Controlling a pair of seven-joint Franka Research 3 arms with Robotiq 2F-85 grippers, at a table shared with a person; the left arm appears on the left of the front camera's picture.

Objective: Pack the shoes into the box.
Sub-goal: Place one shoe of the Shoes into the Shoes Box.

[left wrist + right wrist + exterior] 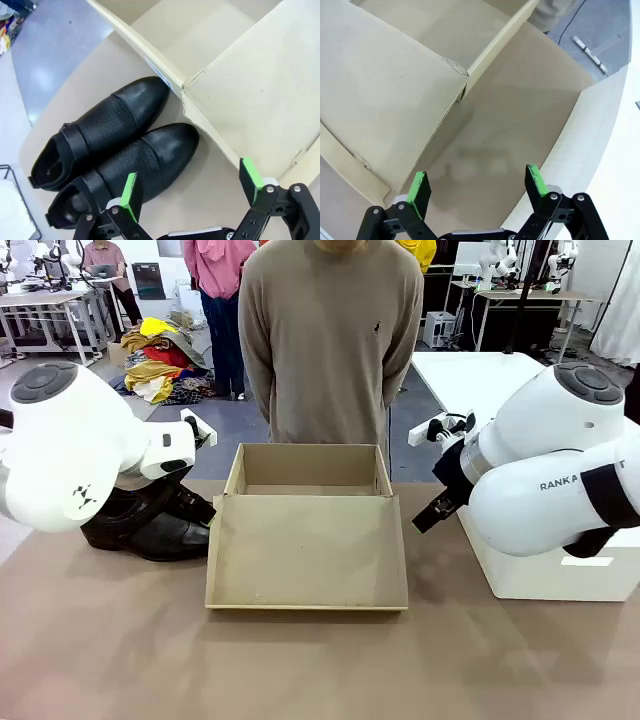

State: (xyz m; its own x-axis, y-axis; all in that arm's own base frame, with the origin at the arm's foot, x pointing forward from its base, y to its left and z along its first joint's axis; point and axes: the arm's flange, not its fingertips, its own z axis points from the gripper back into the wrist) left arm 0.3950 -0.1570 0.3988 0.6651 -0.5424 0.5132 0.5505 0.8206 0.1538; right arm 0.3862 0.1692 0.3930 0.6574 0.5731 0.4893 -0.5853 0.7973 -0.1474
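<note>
Shoes (115, 145) show toes beside box (250, 85) wrist-side, yet left arm (70, 450) half-hides them frontally.

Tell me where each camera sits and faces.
Front view: between the arms, facing the standing person across the brown table; white left arm and right arm flank the tan cardboard box.
Left wrist view: wrist-mounted, looks down past the open left gripper at glossy black leather shoes.
Right wrist view: wrist-mounted, looks down past the open right gripper at the table.
Shared: all show the box.

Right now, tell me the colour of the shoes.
The shoes are glossy black; left wrist view.
</note>
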